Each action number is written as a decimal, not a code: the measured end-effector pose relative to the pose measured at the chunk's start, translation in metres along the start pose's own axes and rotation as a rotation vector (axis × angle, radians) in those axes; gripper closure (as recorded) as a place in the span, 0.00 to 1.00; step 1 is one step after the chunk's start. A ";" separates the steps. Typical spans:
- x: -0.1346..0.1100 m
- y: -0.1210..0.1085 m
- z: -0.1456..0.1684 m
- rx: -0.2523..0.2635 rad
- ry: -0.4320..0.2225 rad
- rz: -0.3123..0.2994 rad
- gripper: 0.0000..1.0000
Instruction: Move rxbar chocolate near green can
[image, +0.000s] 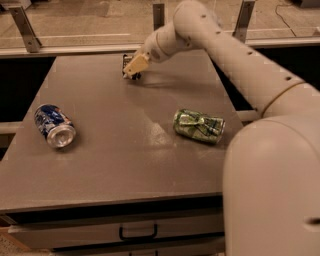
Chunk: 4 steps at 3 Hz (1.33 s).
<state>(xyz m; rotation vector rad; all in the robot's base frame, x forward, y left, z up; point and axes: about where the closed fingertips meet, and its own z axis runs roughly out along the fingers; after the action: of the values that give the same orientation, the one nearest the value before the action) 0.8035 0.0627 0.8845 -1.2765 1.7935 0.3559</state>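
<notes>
Closest to me, the table (115, 170) ends at its front edge above a drawer handle (137, 232). None of that bears on the move. At mid-depth a blue can (54, 125) lies on its side out at 9 o'clock, well clear of the path. The green can (198, 126) lies on its side toward 3 o'clock, with its long axis running roughly 10 to 4.

At the far end, near the back edge at about 12 o'clock, the gripper (134, 66) is lifting just above the tabletop. The rxbar chocolate (127, 64) shows as a dark sliver right against its 9 o'clock side. I cannot tell whether the gripper is clamped on the bar or only touching it.

From the bar, the green can lies toward 5 o'clock across bare tabletop. I judge that's my line, with open room to set down on the can's 10 o'clock side.
</notes>
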 end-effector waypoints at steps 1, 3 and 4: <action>-0.046 -0.001 -0.079 0.132 0.022 -0.200 1.00; -0.086 0.005 -0.123 0.183 -0.008 -0.253 1.00; -0.082 0.008 -0.121 0.168 -0.013 -0.240 0.82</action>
<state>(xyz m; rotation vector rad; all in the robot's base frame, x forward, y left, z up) 0.7441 0.0369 1.0157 -1.3472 1.6006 0.0770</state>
